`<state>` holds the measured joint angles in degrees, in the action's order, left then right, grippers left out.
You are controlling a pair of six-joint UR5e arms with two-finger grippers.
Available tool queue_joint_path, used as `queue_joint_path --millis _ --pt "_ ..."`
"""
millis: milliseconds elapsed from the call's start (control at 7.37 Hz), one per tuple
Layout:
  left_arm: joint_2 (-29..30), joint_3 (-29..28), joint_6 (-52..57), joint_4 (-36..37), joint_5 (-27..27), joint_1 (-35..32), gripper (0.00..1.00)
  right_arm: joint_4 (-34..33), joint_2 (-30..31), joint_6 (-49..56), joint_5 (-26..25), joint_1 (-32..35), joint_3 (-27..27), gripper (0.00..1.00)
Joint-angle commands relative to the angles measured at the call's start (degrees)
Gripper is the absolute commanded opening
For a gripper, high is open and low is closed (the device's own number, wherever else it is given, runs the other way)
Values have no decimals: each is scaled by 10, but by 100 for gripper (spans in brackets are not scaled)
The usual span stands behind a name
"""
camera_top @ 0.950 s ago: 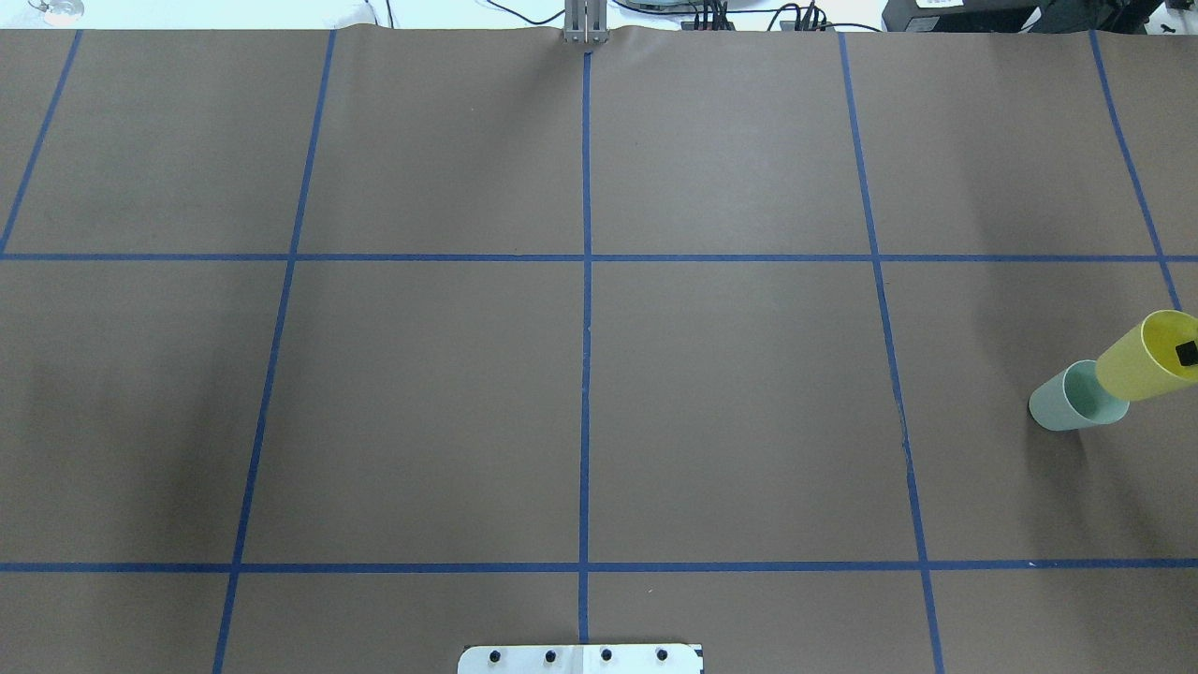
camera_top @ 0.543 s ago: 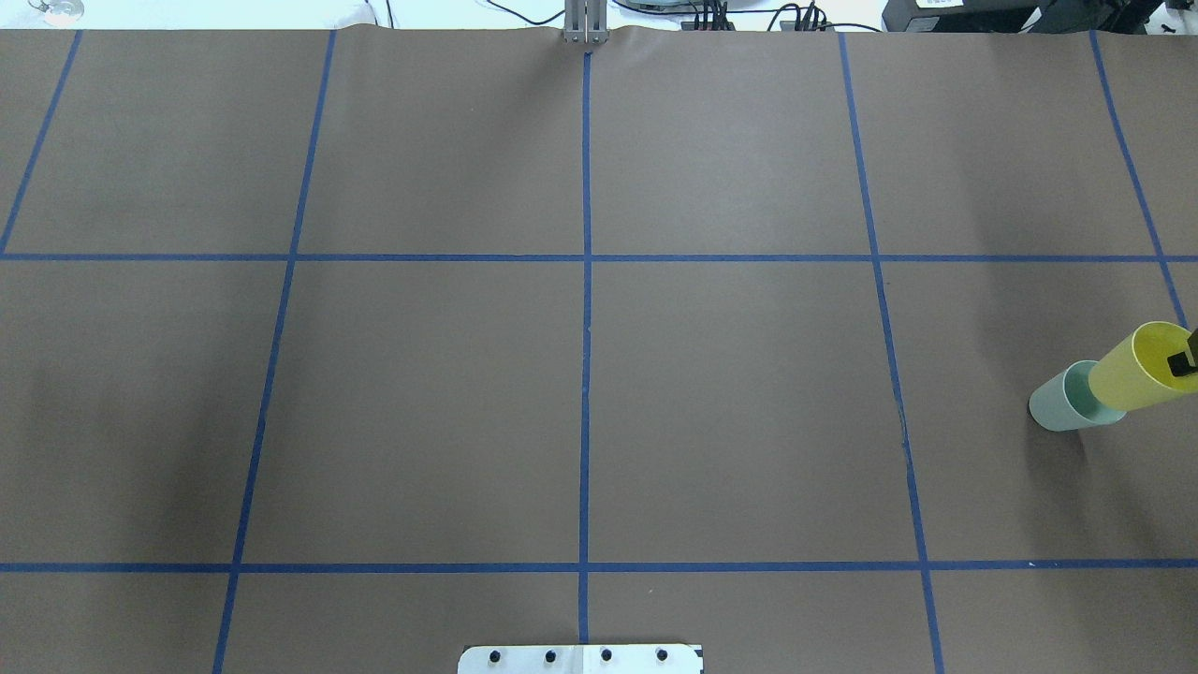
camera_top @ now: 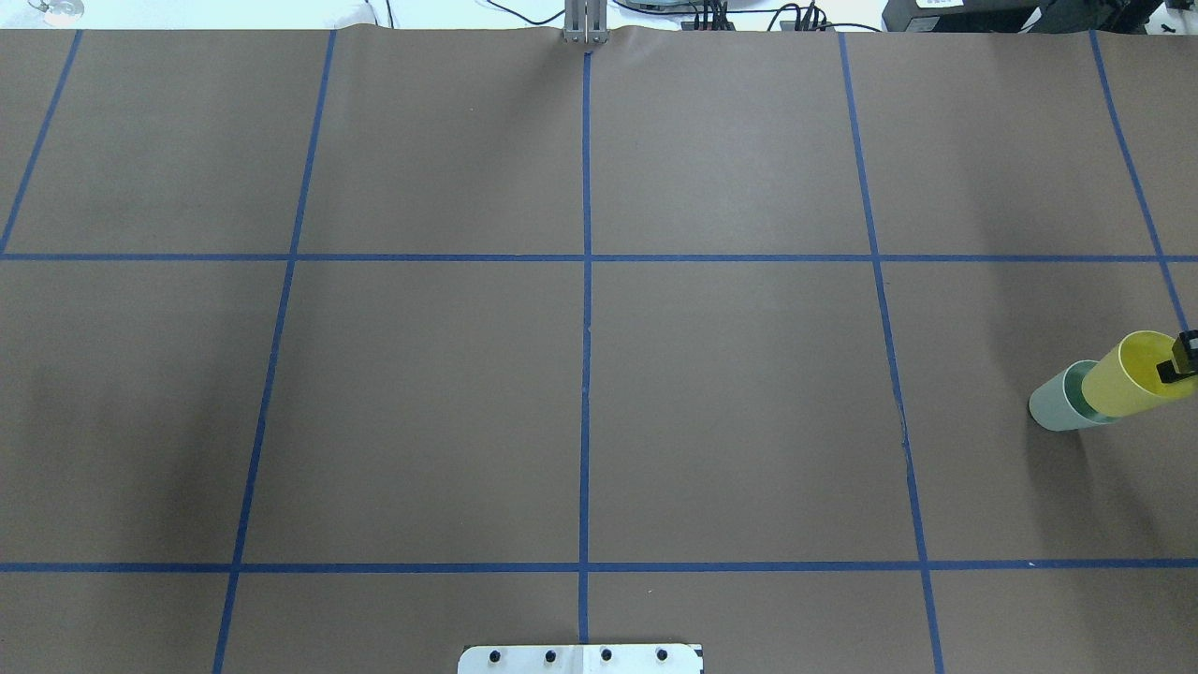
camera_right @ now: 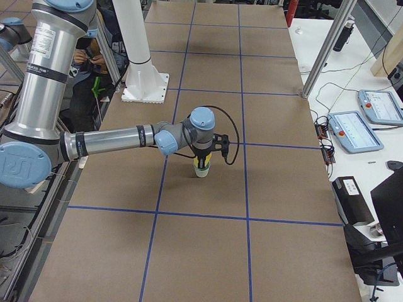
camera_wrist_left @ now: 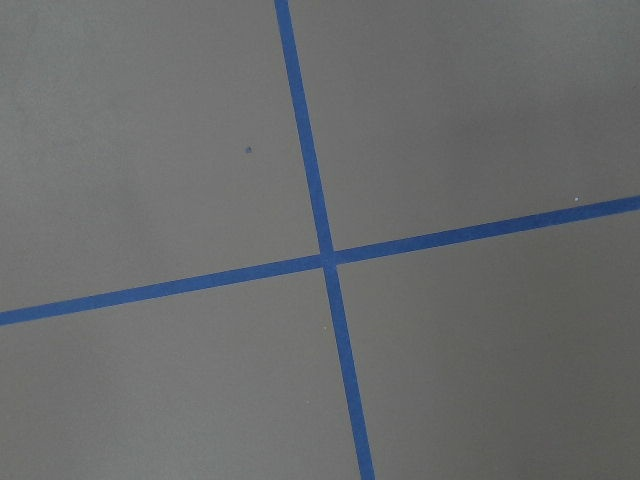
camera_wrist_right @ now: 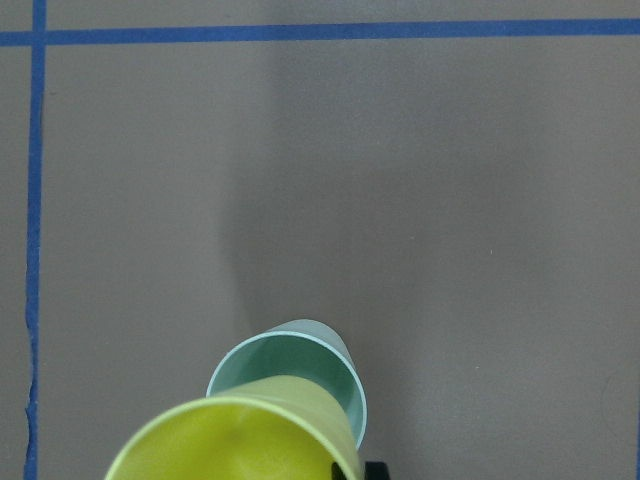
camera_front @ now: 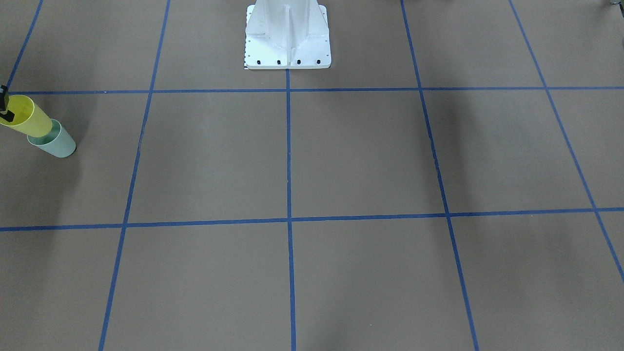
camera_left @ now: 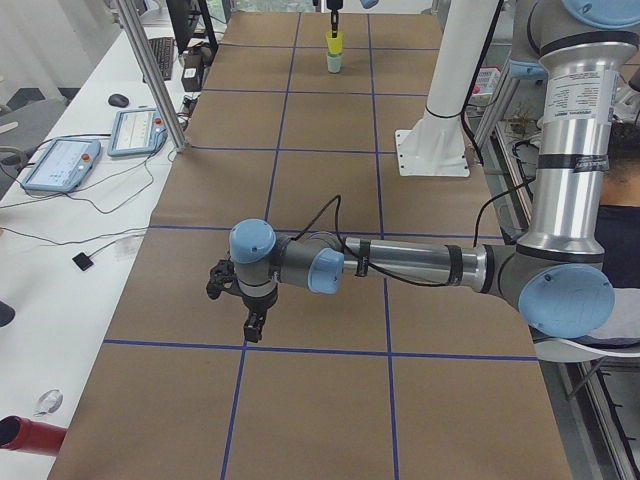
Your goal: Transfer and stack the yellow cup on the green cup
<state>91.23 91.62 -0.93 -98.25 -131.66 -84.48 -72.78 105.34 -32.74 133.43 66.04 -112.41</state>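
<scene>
The right gripper (camera_top: 1179,359) pinches the yellow cup (camera_top: 1121,382) by its rim. The cup hangs below it, bottom inside the green cup (camera_top: 1055,406). Whether the left gripper (camera_left: 254,326) is open cannot be told.

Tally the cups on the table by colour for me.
yellow cup: 1
green cup: 1
Total: 2 cups
</scene>
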Motion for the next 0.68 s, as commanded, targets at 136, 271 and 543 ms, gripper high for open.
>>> queue_joint_path --millis 136,271,543 --pt "1 1 0 0 0 0 100 0 -6 0 -1 -5 4 36" --pt "0 1 -1 0 0 0 100 0 -7 0 -1 -5 4 99" --pt "0 1 -1 0 0 2 100 0 -15 0 -1 -5 5 100"
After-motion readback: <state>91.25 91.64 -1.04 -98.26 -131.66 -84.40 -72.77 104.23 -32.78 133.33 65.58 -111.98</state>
